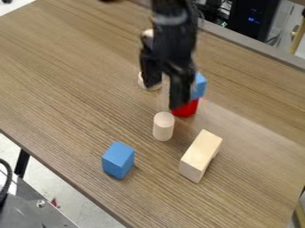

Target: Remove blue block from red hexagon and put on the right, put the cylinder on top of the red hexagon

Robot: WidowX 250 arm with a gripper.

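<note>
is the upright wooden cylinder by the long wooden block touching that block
Apart: the camera view shows a strip of bare table between the upright cylinder and the long wooden block.

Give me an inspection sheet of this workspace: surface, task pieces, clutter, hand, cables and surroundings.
Surface: wood-grain table; damage, nothing seen.
Job's things: blue block on the red hexagon, both partly behind the hand; pale cylinder upright on the table, nearer the camera.
Clutter: second blue block; long pale wooden block; pale round piece, mostly hidden behind a finger.
Hand: the hand is over the table, fingers apart; nothing seen between them.
Cables: thin ones beyond the table's far edge; a black loop at lower left, off the tabletop.
Surroundings: dark case with blue lights behind the table.
</note>
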